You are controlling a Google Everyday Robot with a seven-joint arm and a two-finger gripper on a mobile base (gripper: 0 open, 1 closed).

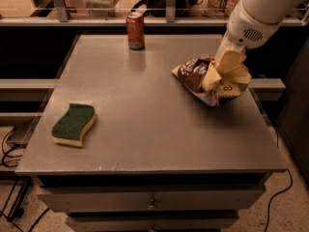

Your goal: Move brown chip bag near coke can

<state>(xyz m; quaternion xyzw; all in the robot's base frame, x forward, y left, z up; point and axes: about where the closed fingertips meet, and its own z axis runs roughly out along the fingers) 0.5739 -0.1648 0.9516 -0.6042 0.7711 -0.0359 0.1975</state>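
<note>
**Gripper clamped on chip bag at the table's right side**

Nearest the camera, the front of a grey cabinet shows a drawer (149,199) with a small knob under the table's front edge. The grey metal table (145,129) spreads above it. On its front-left part lies a green-and-yellow sponge (73,124), green side up, well apart from everything else.

Farther back, on the right side of the table, is the brown chip bag (192,74). It is crumpled and tilted, its dark front with white lettering turned toward the left and its pale edge hanging low toward the surface. The gripper (224,82) is right at the bag's right end. Its cream-coloured fingers (211,79) are closed around the bag's crinkled material. The white arm (263,8) reaches down to it from the upper-right corner.

At the far edge of the table, left of centre, the coke can (135,30) stands upright, red with a silver top. It is well apart from the bag, with bare tabletop between them. Behind the can, a rail and glass panel (96,4) run across the back.
</note>
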